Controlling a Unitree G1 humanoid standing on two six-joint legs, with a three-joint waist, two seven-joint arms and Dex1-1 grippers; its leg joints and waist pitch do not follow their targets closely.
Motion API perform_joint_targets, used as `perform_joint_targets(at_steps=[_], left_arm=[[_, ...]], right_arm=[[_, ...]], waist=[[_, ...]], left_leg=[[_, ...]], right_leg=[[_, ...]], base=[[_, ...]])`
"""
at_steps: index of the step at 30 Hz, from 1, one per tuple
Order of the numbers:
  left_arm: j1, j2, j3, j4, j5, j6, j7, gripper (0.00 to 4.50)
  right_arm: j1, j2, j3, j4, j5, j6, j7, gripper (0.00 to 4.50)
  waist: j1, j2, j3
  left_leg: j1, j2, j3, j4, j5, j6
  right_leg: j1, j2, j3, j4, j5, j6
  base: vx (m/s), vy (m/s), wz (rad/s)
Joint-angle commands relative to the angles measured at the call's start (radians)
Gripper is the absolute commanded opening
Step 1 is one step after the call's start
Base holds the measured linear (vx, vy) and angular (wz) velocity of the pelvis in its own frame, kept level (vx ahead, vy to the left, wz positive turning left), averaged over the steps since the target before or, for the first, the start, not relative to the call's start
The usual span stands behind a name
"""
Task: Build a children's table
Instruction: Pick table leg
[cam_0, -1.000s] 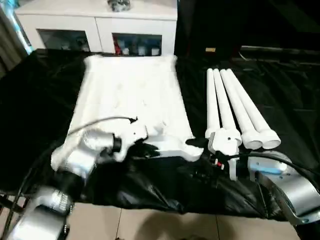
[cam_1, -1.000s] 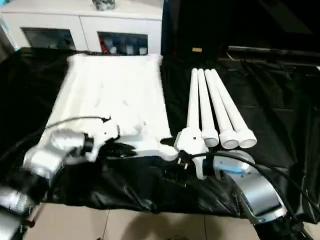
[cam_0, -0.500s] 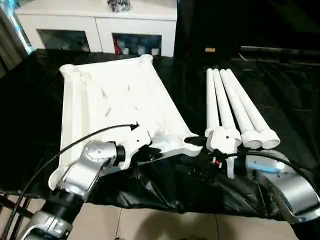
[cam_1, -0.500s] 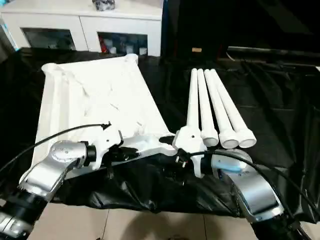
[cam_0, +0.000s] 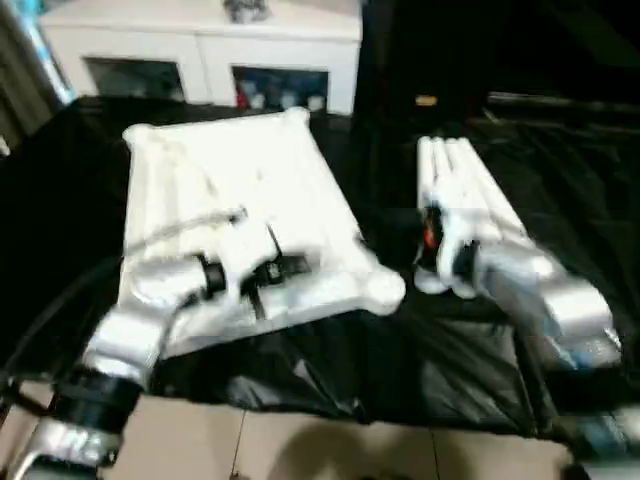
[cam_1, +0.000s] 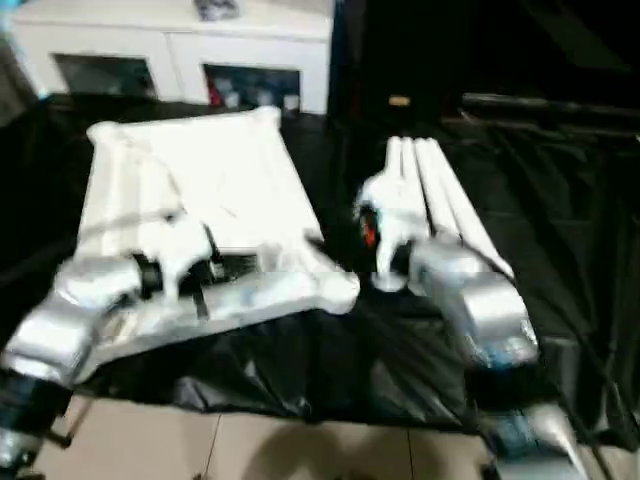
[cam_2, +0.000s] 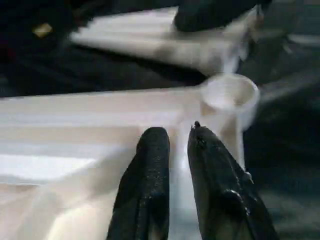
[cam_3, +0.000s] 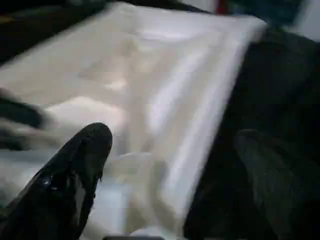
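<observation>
While the white top lies ribbed side up on the black-draped desk, its near edge reaching the desk's front, the left claw sits over that edge beside a round corner socket, its two black fingers only a narrow gap apart and straddling a rib, though a firm grip cannot be told. To the right, well apart from the top, the legs lie side by side, and the right claw hangs above their near ends with fingers spread wide, holding nothing. Behind the desk stands a white cabinet.
</observation>
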Motion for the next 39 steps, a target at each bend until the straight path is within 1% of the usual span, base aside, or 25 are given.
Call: perform_joint_targets(at_steps=[1,2,4,5,6,7,9,10,11,13,14,15,16,19,22,23,26,27,29,30,33,35,37,38,39], left_arm=[[-0.029,-0.013,0.018,-0.046,-0.032,0.017,0.017,0.84],[-0.039,-0.025,0.027,-0.059,-0.039,0.024,0.029,0.84],[-0.056,-0.050,0.034,-0.075,-0.044,0.015,0.051,0.84],[-0.063,-0.057,0.034,-0.075,-0.041,0.005,0.061,0.84],[-0.068,-0.062,0.034,-0.075,-0.038,-0.001,0.067,0.84],[-0.078,-0.074,0.041,-0.069,-0.035,-0.021,0.088,0.84],[-0.108,-0.086,0.056,-0.055,-0.052,0.021,0.104,0.84],[-0.118,-0.078,0.053,-0.056,-0.061,0.064,0.090,0.84],[-0.118,-0.078,0.053,-0.056,-0.061,0.064,0.090,0.84],[-0.103,-0.030,0.014,-0.094,-0.071,0.142,0.010,0.84],[-0.100,-0.026,0.011,-0.098,-0.073,0.148,0.003,0.84],[-0.077,0.005,-0.014,-0.140,-0.092,0.198,-0.049,0.84],[-0.070,0.012,-0.019,-0.151,-0.098,0.211,-0.061,0.84],[-0.040,0.047,-0.037,-0.203,-0.138,0.276,-0.109,0.84],[-0.030,0.061,-0.043,-0.225,-0.153,0.299,-0.117,0.84],[-0.028,0.063,-0.044,-0.229,-0.155,0.299,-0.117,0.84],[-0.026,0.073,-0.048,-0.244,-0.159,0.310,-0.123,0.84],[-0.026,0.079,-0.048,-0.254,-0.160,0.328,-0.126,1.18],[-0.026,0.079,-0.048,-0.254,-0.160,0.328,-0.126,1.18],[-0.022,0.093,-0.047,-0.274,-0.163,0.355,-0.133,1.18],[-0.017,0.107,-0.048,-0.294,-0.169,0.373,-0.135,1.63],[-0.015,0.115,-0.049,-0.297,-0.169,0.375,-0.135,1.62],[-0.013,0.121,-0.051,-0.298,-0.168,0.373,-0.136,1.91],[-0.013,0.127,-0.054,-0.299,-0.162,0.368,-0.135,1.91],[-0.013,0.127,-0.054,-0.299,-0.162,0.368,-0.135,2.02]], right_arm=[[-0.049,0.010,-0.026,0.080,-0.034,0.017,-0.074,4.50],[-0.085,0.020,-0.033,0.137,-0.046,0.023,-0.118,4.50],[-0.150,0.042,-0.054,0.258,-0.059,0.016,-0.194,4.50],[-0.171,0.047,-0.061,0.305,-0.067,-0.002,-0.223,4.50],[-0.185,0.051,-0.066,0.336,-0.074,-0.013,-0.241,4.50],[-0.200,0.055,-0.076,0.370,-0.074,-0.024,-0.258,4.50],[-0.234,0.065,-0.106,0.447,-0.070,-0.041,-0.299,4.50],[-0.252,0.069,-0.121,0.489,-0.068,-0.045,-0.320,4.50],[-0.252,0.069,-0.121,0.489,-0.068,-0.045,-0.320,4.50],[-0.286,0.071,-0.143,0.577,-0.073,-0.057,-0.360,4.50],[-0.288,0.071,-0.144,0.582,-0.074,-0.058,-0.362,4.50],[-0.309,0.070,-0.153,0.640,-0.076,-0.073,-0.378,4.50],[-0.315,0.069,-0.153,0.658,-0.077,-0.079,-0.380,4.50],[-0.342,0.072,-0.154,0.742,-0.088,-0.117,-0.391,4.50],[-0.358,0.077,-0.152,0.796,-0.096,-0.141,-0.389,4.50],[-0.362,0.080,-0.156,0.809,-0.093,-0.148,-0.384,4.50],[-0.382,0.084,-0.154,0.867,-0.105,-0.183,-0.395,4.50],[-0.394,0.085,-0.158,0.898,-0.110,-0.196,-0.406,4.50],[-0.395,0.085,-0.158,0.899,-0.110,-0.197,-0.406,4.50],[-0.415,0.089,-0.168,0.950,-0.113,-0.220,-0.416,4.50],[-0.432,0.095,-0.178,0.996,-0.113,-0.240,-0.419,4.50],[-0.438,0.100,-0.187,1.017,-0.105,-0.254,-0.414,4.50],[-0.442,0.105,-0.197,1.033,-0.095,-0.260,-0.407,4.50],[-0.449,0.112,-0.212,1.060,-0.085,-0.265,-0.394,4.50],[-0.449,0.112,-0.212,1.060,-0.085,-0.265,-0.394,4.50]], waist=[[-0.001,-0.005,-0.071],[-0.001,-0.009,-0.071],[0.005,-0.012,-0.075],[0.004,-0.016,-0.075],[0.005,-0.014,-0.076],[0.004,-0.021,-0.076],[0.005,-0.019,-0.077],[0.006,-0.018,-0.077],[0.006,-0.019,-0.077],[0.004,-0.022,-0.073],[0.005,-0.020,-0.073],[0.002,-0.018,-0.072],[0.001,-0.020,-0.072],[0.006,-0.016,-0.071],[0.006,-0.016,-0.071],[0.006,-0.021,-0.069],[0.006,-0.021,-0.068],[0.005,-0.021,-0.067],[0.004,-0.020,-0.066],[0.002,-0.023,-0.068],[0.001,-0.023,-0.067],[0.003,-0.022,-0.067],[0.003,-0.021,-0.068],[0.003,-0.025,-0.070],[0.004,-0.023,-0.070]], left_leg=[[0.003,0.036,-0.006,-0.076,-0.043,-0.005],[0.002,0.036,-0.004,-0.074,-0.029,0.000],[-0.003,0.033,-0.001,-0.070,0.031,0.019],[-0.005,0.033,0.000,-0.068,0.039,0.027],[-0.007,0.032,0.000,-0.069,0.050,0.035],[-0.009,0.031,0.001,-0.067,0.052,0.040],[-0.007,0.032,0.002,-0.065,0.050,0.049],[-0.005,0.033,0.004,-0.065,0.048,0.044],[-0.005,0.033,0.004,-0.065,0.048,0.044],[-0.008,0.032,0.003,-0.067,0.031,0.040],[-0.007,0.033,0.002,-0.067,0.027,0.035],[-0.007,0.033,0.003,-0.066,0.020,0.024],[-0.009,0.032,0.004,-0.066,0.019,0.025],[-0.008,0.031,0.007,-0.065,0.008,0.024],[-0.009,0.032,0.008,-0.063,-0.020,0.019],[-0.010,0.031,0.008,-0.064,-0.029,0.023],[-0.012,0.033,0.006,-0.066,-0.052,0.012],[-0.012,0.032,0.006,-0.066,-0.063,0.006],[-0.013,0.031,0.005,-0.067,-0.070,-0.002],[-0.014,0.032,0.005,-0.066,-0.072,-0.006],[-0.016,0.030,0.005,-0.065,-0.076,-0.001],[-0.016,0.030,0.006,-0.065,-0.068,0.003],[-0.017,0.030,0.006,-0.065,-0.061,0.008],[-0.016,0.031,0.007,-0.064,-0.054,0.013],[-0.017,0.030,0.006,-0.064,-0.050,0.017]], right_leg=[[0.051,-0.062,0.036,-0.055,-0.116,-0.237],[0.050,-0.059,0.036,-0.052,-0.084,-0.244],[0.058,-0.060,0.036,-0.041,0.022,-0.267],[0.059,-0.060,0.037,-0.040,0.040,-0.270],[0.062,-0.060,0.035,-0.037,0.059,-0.274],[0.062,-0.060,0.036,-0.037,0.066,-0.272],[0.062,-0.061,0.036,-0.036,0.072,-0.280],[0.060,-0.061,0.035,-0.035,0.071,-0.285],[0.059,-0.061,0.035,-0.034,0.070,-0.285],[0.061,-0.061,0.034,-0.036,0.041,-0.279],[0.060,-0.064,0.034,-0.035,0.030,-0.276],[0.058,-0.063,0.034,-0.033,0.017,-0.274],[0.059,-0.061,0.034,-0.035,0.018,-0.273],[0.056,-0.059,0.035,-0.034,0.031,-0.278],[0.054,-0.059,0.036,-0.034,0.010,-0.280],[0.053,-0.057,0.035,-0.036,-0.004,-0.277],[0.052,-0.059,0.034,-0.039,-0.056,-0.264],[0.051,-0.058,0.033,-0.041,-0.080,-0.258],[0.050,-0.057,0.034,-0.042,-0.095,-0.249],[0.050,-0.059,0.033,-0.039,-0.096,-0.244],[0.049,-0.057,0.034,-0.041,-0.099,-0.239],[0.048,-0.057,0.033,-0.039,-0.087,-0.242],[0.048,-0.056,0.033,-0.037,-0.073,-0.247],[0.049,-0.056,0.032,-0.036,-0.059,-0.250],[0.049,-0.056,0.032,-0.035,-0.051,-0.255]], base=[[0.000,0.000,0.00],[0.000,0.000,0.00],[0.000,0.000,0.00],[0.000,0.000,0.00],[0.000,0.000,0.00],[0.000,0.000,0.00],[0.000,0.000,0.00],[0.000,0.000,0.00],[0.000,0.000,0.00],[0.000,0.000,0.00],[0.000,0.000,0.00],[0.000,0.000,0.00],[0.000,0.000,0.00],[0.000,0.000,0.00],[0.000,0.000,0.00],[0.000,0.000,0.00],[0.000,0.000,0.00],[0.000,0.000,0.00],[0.000,0.000,0.00],[0.000,0.000,0.00],[0.000,0.000,0.00],[0.000,0.000,0.00],[0.000,0.000,0.00],[0.000,0.000,0.00],[0.000,0.000,0.00]])
